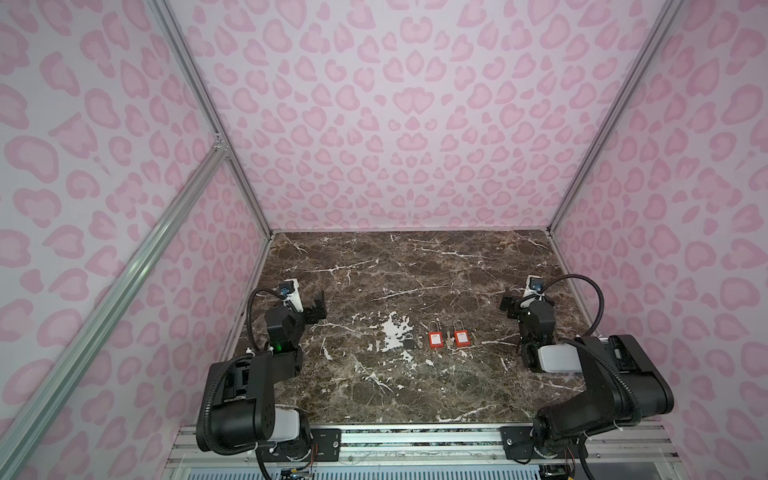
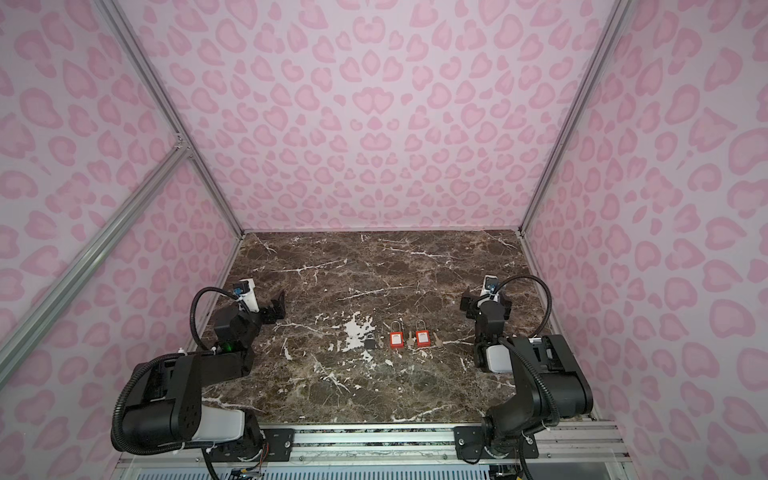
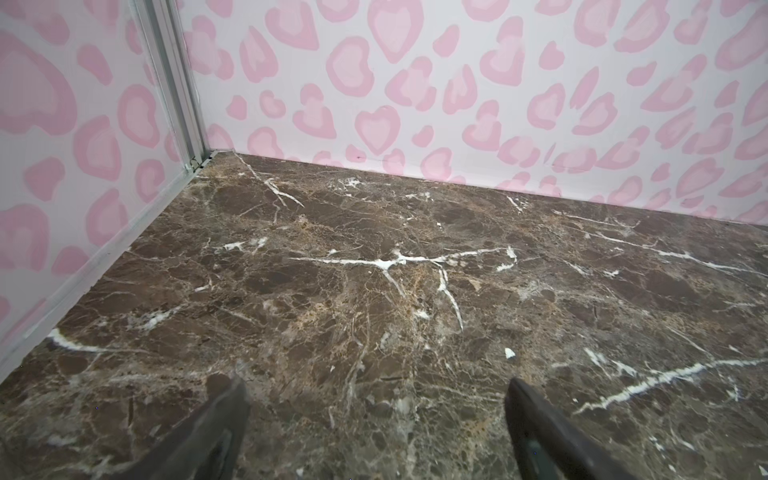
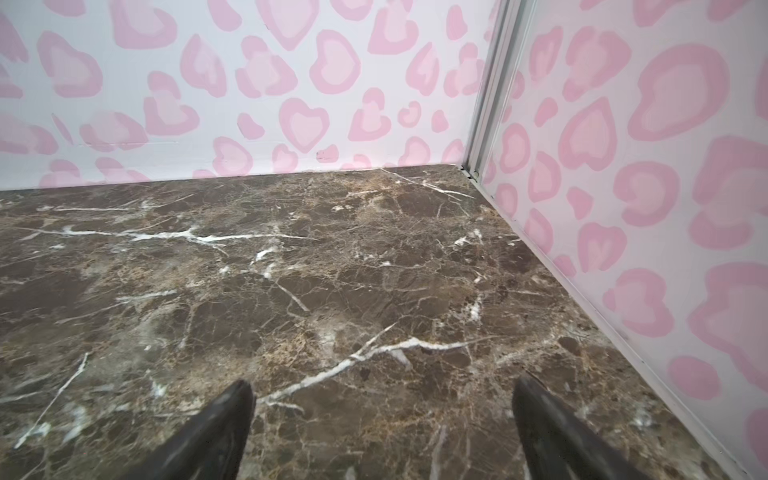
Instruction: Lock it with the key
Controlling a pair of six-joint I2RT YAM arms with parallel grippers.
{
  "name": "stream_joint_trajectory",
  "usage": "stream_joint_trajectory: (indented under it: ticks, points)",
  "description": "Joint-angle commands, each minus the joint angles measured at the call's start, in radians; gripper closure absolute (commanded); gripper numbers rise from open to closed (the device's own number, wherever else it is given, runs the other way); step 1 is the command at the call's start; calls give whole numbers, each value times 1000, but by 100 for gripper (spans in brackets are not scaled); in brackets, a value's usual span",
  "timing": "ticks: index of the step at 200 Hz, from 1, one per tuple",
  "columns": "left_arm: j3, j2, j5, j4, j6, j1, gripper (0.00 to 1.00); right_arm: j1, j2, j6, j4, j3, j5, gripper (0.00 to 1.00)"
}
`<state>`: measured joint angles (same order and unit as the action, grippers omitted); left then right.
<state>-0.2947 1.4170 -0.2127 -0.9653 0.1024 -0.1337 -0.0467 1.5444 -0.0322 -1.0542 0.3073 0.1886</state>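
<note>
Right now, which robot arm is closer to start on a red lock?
Likely the right. The right end effector is open and empty, and in a top view it sits nearer the nearest red padlock than the left end effector, also open, sits to the grey padlock.

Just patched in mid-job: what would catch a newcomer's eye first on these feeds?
The pink heart-print walls dominate every view. At the middle of the dark marble table sit two red padlocks, a small dark padlock beside them on the left arm's side. The left gripper and right gripper hang open at the table's sides.
</note>
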Motion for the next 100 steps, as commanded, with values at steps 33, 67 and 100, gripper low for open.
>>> stream_joint_trajectory:
  ticks: [33,67,100]
  points:
    - [-39,52,135,6,-61,74,3,-7,-5,4,47,14,61,1]
    - [-38,56,141,-6,-61,77,4,-3,-8,-9,87,33,74,1]
    - [-37,54,148,-3,-63,82,3,-3,-7,-9,89,34,74,1]
